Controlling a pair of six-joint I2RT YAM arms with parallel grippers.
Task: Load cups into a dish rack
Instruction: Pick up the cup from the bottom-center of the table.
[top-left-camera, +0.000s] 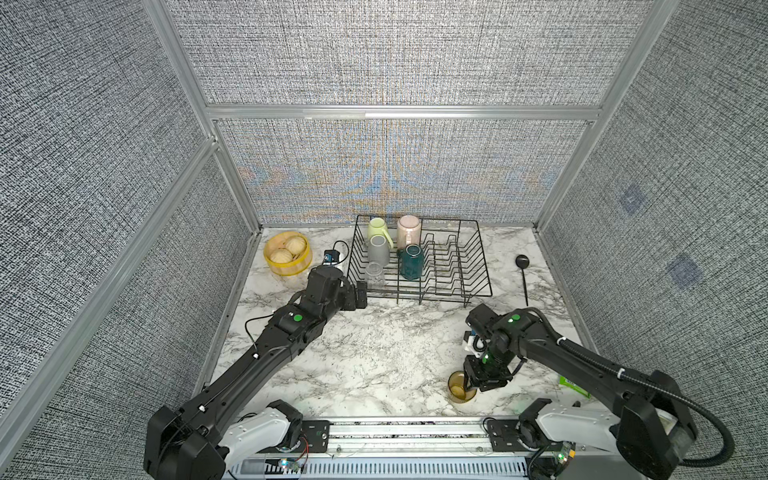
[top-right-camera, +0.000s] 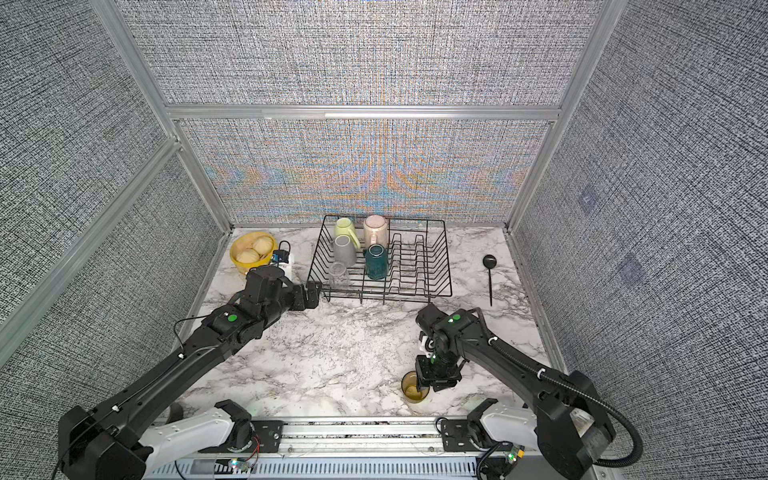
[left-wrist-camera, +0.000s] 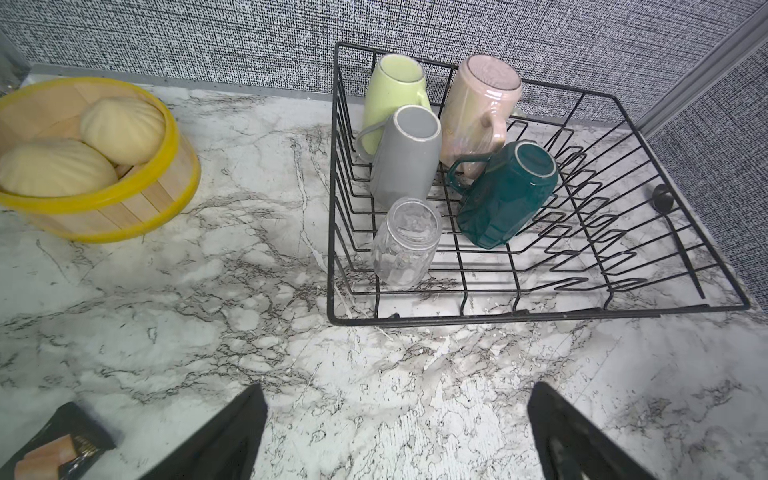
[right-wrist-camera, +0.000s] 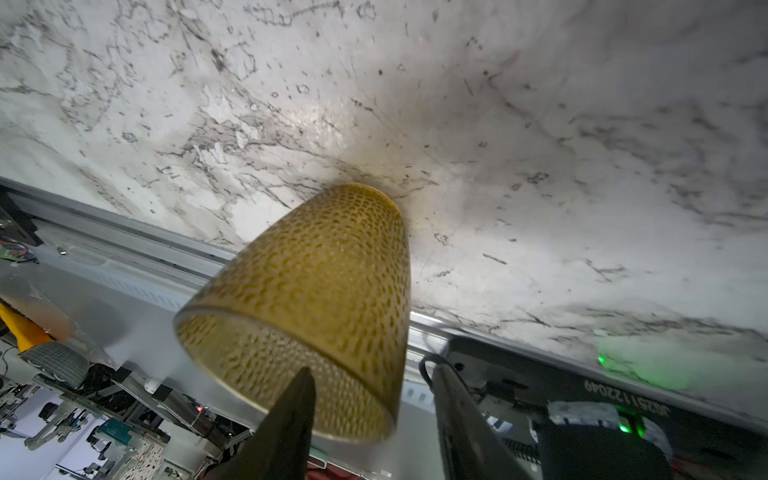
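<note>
Judged pick-up of the last cup: right gripper (right-wrist-camera: 370, 374) astride the rim of the amber tumbler (top-left-camera: 459, 386), upright near the front edge of the table (top-left-camera: 374, 353); cannot tell whether clamped. Calls next for a firm pinch, lift and inversion; left gripper (left-wrist-camera: 397, 386) spread wide, empty. Found base-up in the rack (left-wrist-camera: 519, 312): green mug (left-wrist-camera: 392, 95), pink mug (left-wrist-camera: 478, 112), grey mug (left-wrist-camera: 407, 162), teal mug (left-wrist-camera: 507, 195), clear glass (left-wrist-camera: 405, 245); in the basket (left-wrist-camera: 104, 201), two buns (left-wrist-camera: 120, 129)

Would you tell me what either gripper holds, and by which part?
Nothing clamped yet: right gripper straddles amber tumbler at its rim; left gripper open, empty.
</note>
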